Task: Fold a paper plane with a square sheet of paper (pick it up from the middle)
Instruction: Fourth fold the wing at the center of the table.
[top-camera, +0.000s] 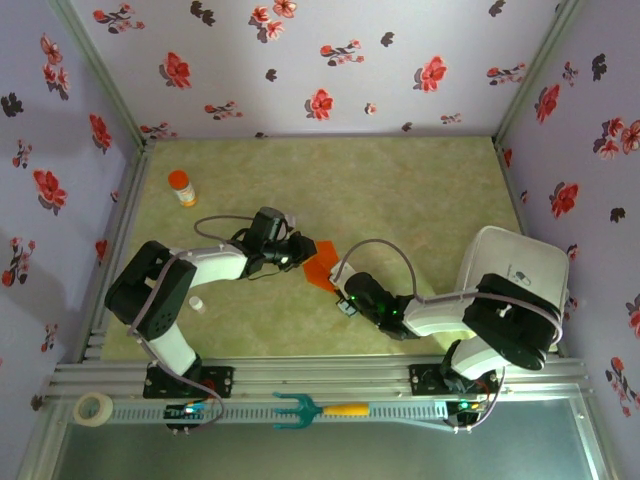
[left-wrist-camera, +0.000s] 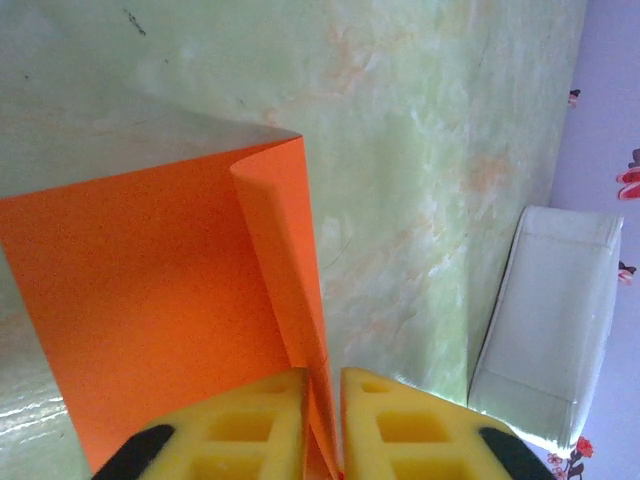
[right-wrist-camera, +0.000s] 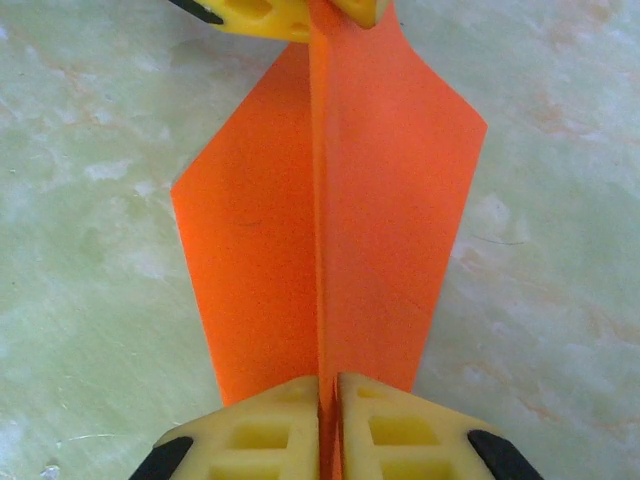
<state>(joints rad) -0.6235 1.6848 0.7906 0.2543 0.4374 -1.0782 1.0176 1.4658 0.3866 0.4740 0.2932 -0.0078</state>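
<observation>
Right gripper (right-wrist-camera: 328, 385): yellow fingers stood close on either side of the raised centre crease of the sheet of paper (right-wrist-camera: 390, 200), at its near end. Not yet clamped.

Left gripper (left-wrist-camera: 323, 375): fingers stood close on either side of the same crease at the opposite end, with a slim gap between them. Could not tell whether they pinched or merely flanked it.

Sheet position: mid-table between the two grippers, seen from above as a small orange patch (top-camera: 320, 265). Its flaps rested on the table (right-wrist-camera: 100, 150) and the ridge stood upright.

Judgement on the step: sharpening the centre fold. To do it well, both ends should pull along one straight line, the ridge kept vertical and taut, and the flaps kept level so that the wings match. Uneven tension would likely skew the crease.

Materials: the paper was thin, matte, orange-red and crisp-edged, a six-sided outline tapering at both ends. One flap curled slightly in the left wrist view. Finger pads were yellow, soft-looking, with moulded hollows. The table was pale green, marbled and faintly glossy. A white rounded box (left-wrist-camera: 550, 310) stood well apart.
</observation>
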